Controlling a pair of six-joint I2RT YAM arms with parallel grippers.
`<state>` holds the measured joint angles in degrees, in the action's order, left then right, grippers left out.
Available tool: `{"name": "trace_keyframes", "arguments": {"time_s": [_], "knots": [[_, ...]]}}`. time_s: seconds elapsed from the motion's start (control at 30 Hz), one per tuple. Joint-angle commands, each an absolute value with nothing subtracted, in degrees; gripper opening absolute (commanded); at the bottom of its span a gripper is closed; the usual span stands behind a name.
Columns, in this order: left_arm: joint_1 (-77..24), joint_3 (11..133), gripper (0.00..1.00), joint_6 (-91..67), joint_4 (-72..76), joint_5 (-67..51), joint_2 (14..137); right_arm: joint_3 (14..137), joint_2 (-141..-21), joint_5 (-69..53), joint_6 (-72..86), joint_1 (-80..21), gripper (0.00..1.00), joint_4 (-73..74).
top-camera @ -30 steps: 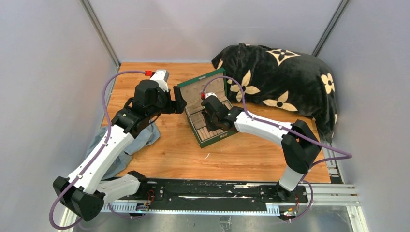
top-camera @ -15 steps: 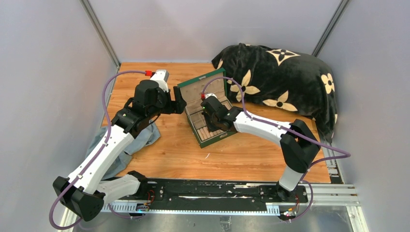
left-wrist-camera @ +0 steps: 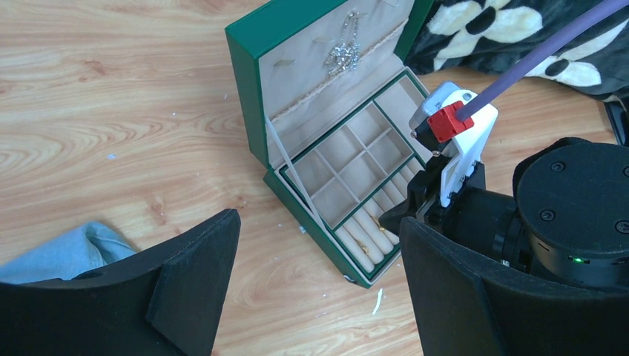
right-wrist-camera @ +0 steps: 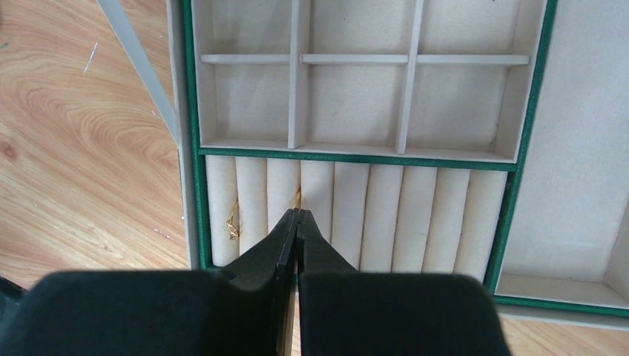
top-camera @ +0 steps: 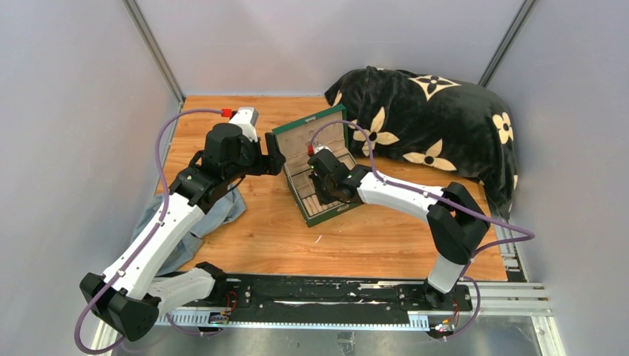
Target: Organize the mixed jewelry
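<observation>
**Pressed shut and low**

The green box (left-wrist-camera: pixel 248 81) stands open mid-table, nearer the far edge. My right gripper (right-wrist-camera: pixel 297 216) is pressed shut, tips at its ring rolls (right-wrist-camera: pixel 386 215), a small gold ring (right-wrist-camera: pixel 298 198) in the groove just beyond them; whether I grip it, I can't tell. The silvery cluster (left-wrist-camera: pixel 343 53) clings to the lid (left-wrist-camera: pixel 297 70) lining. My left gripper (left-wrist-camera: pixel 319 230) gapes wide beside the box

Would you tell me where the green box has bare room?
Bare: the square compartments between the ring rolls and lid, plus the long side tray. Crowded: the rolls' left end, holding a gold piece and the right claw.
</observation>
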<state>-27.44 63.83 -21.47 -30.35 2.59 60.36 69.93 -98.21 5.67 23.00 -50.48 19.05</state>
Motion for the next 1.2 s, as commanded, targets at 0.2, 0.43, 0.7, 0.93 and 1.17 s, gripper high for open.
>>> {"name": "trace_keyframes", "arguments": {"time_s": [0.2, 0.43, 0.7, 0.93, 1.17], "knots": [[-27.16, 63.30, 0.84, -21.44, -30.86, 2.31, 59.60, 68.65, -98.23, 6.76, 23.26, -50.80, 0.01, 20.04], [-27.16, 63.13, 0.84, -21.18, -30.24, 1.68, 60.00, 70.16, -95.72, 8.61, 22.17, -50.80, 0.02, 21.04], [-27.16, 63.15, 0.84, -21.27, -30.01, 1.58, 60.36, 68.36, -95.56, 6.26, 22.93, -50.93, 0.02, 20.17], [-27.16, 63.29, 0.84, -21.18, -29.87, 1.58, 60.85, 68.07, -96.42, 6.00, 23.02, -51.34, 0.02, 19.92], [-27.14, 63.36, 0.84, -20.88, -29.88, 1.45, 60.97, 68.77, -97.55, 6.32, 22.63, -51.38, 0.01, 19.87]]}}
